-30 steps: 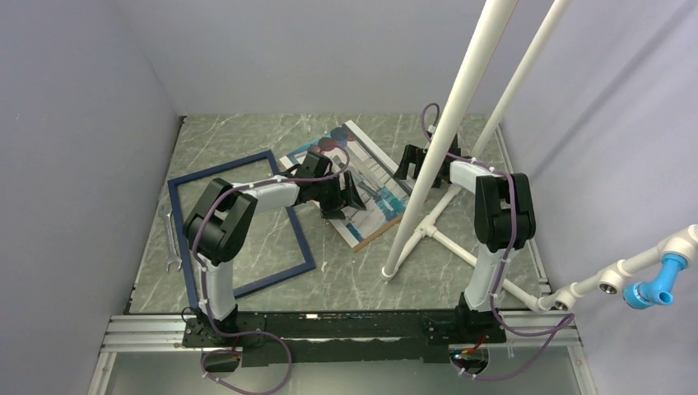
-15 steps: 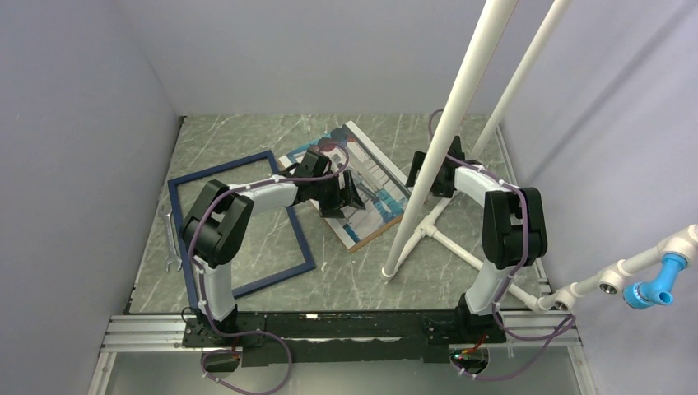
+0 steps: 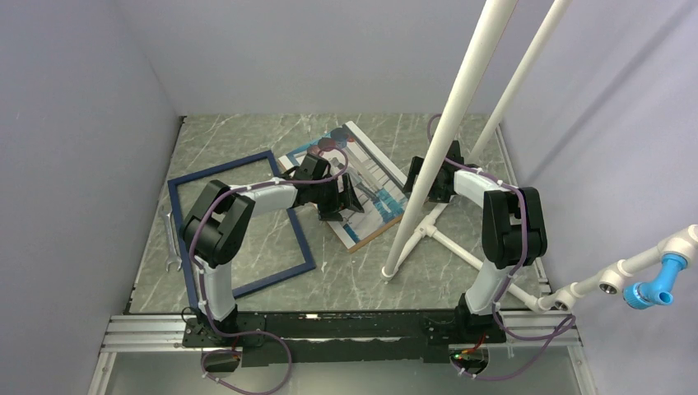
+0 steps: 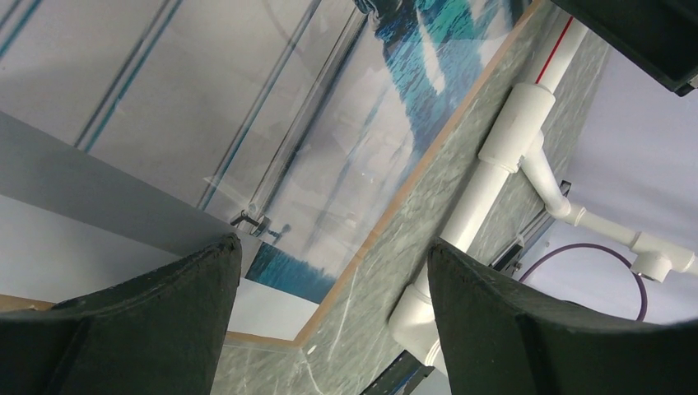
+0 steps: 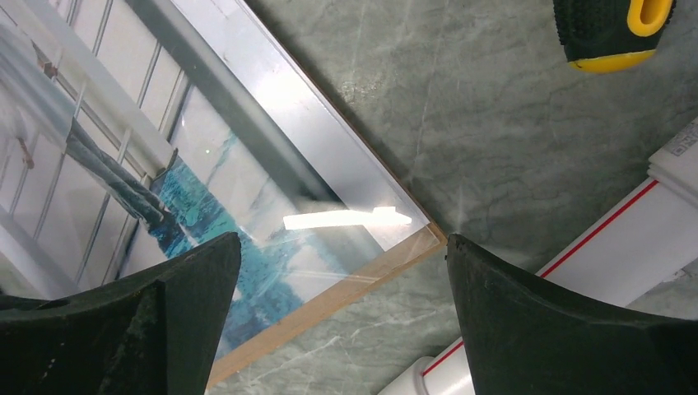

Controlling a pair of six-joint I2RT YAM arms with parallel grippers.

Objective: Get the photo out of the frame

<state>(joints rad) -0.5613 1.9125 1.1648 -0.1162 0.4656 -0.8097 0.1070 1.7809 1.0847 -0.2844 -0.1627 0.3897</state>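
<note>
The empty navy frame [image 3: 218, 168] lies flat on the left of the table. To its right the photo [image 3: 374, 164] lies face up on a brown backing board [image 4: 428, 156], apart from the frame, with a clear sheet over it. My left gripper [image 3: 347, 196] hovers open over the photo's near end, and its wrist view shows the gripper [image 4: 333, 245] with nothing between its jaws. My right gripper [image 3: 418, 177], partly behind a white pole, is open [image 5: 342, 240] above the photo's [image 5: 206, 189] right corner and the board's edge [image 5: 329, 309].
A white PVC stand has slanted poles [image 3: 444, 132] and base pipes [image 3: 461, 247] just right of the photo, close to both grippers [image 4: 494, 173]. A wrench [image 3: 173, 243] lies left of the frame. A black-and-yellow tool handle [image 5: 613, 33] lies beyond the photo's corner.
The right arm has shifted a little toward the near side, its gripper still low beside the pole at the photo's right corner. The left gripper has barely moved over the photo.
</note>
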